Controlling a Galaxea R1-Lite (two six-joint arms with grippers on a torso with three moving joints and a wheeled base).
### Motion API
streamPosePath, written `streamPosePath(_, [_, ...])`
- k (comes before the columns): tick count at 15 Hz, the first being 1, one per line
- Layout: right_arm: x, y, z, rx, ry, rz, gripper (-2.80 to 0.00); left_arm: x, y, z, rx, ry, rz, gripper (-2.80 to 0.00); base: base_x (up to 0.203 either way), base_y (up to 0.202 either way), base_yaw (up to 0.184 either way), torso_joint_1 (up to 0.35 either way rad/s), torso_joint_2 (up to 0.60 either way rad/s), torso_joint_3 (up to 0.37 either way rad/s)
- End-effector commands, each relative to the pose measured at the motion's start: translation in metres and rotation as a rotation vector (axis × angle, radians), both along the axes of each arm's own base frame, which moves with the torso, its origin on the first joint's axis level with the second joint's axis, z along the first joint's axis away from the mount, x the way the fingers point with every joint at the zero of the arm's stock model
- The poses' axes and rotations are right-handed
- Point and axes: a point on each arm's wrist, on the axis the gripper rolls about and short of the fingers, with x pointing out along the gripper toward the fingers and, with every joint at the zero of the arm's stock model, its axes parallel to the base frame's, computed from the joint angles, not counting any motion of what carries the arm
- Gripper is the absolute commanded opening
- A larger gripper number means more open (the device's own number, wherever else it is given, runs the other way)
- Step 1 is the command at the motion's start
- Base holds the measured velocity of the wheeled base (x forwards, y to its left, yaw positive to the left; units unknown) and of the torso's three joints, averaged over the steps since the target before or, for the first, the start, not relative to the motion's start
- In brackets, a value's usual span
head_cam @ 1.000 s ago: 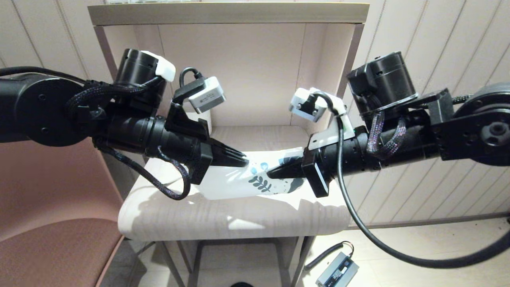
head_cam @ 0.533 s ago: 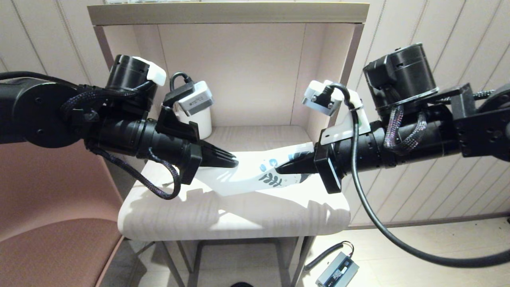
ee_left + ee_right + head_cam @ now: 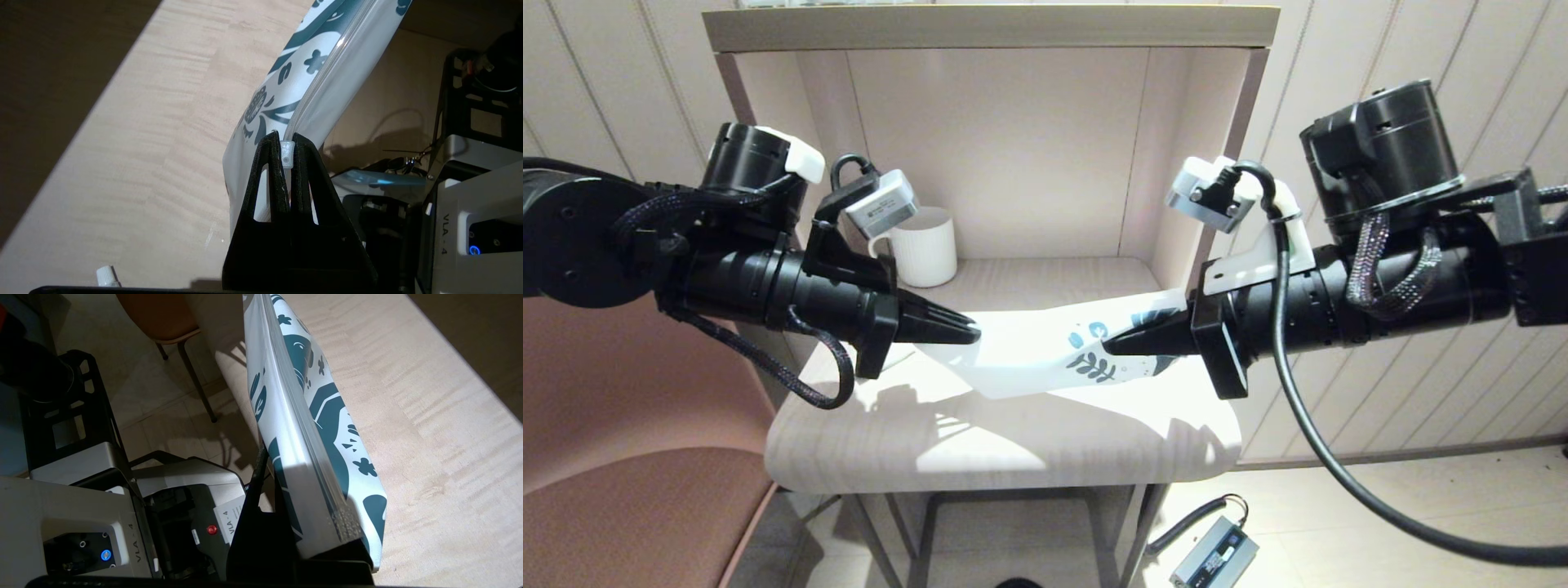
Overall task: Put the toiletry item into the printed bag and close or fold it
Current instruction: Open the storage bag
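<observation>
The printed bag (image 3: 1029,355) hangs stretched between my two grippers, just above the wooden shelf top (image 3: 1013,445). My left gripper (image 3: 972,333) is shut on the bag's plain white end. In the left wrist view its jaws (image 3: 287,141) pinch the small clear zipper slider (image 3: 287,154) on the bag's (image 3: 327,73) top edge. My right gripper (image 3: 1112,347) is shut on the leaf-printed end, where the bag (image 3: 286,416) runs edge-on out of its jaws. A small white capped tip (image 3: 107,276), seemingly the toiletry item, lies on the wood under the left gripper; the head view hides it.
A white ribbed mug (image 3: 925,245) stands at the back left of the shelf recess. The recess walls (image 3: 1176,163) and top board close in the back. A brown chair (image 3: 629,506) is at the left. A small grey device (image 3: 1213,555) lies on the floor.
Both grippers have drawn apart, the left going left and the right going right and up. The bag is pulled longer between them, and the mug has come into view.
</observation>
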Motion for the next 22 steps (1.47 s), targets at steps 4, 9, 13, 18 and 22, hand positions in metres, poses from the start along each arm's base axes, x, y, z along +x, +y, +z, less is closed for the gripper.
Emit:
streamPosePath(4, [-0.004, -0.006, 0.005, 0.01, -0.016, -0.008, -2.8, 0.001, 0.014, -0.009, -0.015, 0.044, 0.004, -2.8, 0.0, 0.0, 0.0, 0.0, 0.0, 0.0])
streamPosePath(9, [-0.004, -0.011, 0.007, 0.018, -0.018, -0.014, -2.8, 0.003, 0.022, -0.011, -0.025, 0.053, 0.018, -2.8, 0.0, 0.0, 0.0, 0.0, 0.0, 0.0])
streamPosePath(13, [-0.004, -0.01, 0.006, 0.016, -0.014, -0.012, -2.8, 0.005, 0.021, -0.01, -0.03, 0.047, 0.013, -2.8, 0.0, 0.0, 0.0, 0.0, 0.0, 0.0])
streamPosePath(18, [-0.005, -0.01, 0.002, 0.012, 0.001, 0.002, -2.8, 0.007, 0.019, -0.008, -0.046, 0.047, -0.007, -2.8, 0.0, 0.0, 0.0, 0.0, 0.0, 0.0])
streamPosePath(22, [-0.006, -0.009, 0.001, 0.011, 0.002, 0.006, -2.8, 0.009, 0.019, -0.01, -0.054, 0.059, -0.019, -2.8, 0.0, 0.0, 0.0, 0.0, 0.0, 0.0])
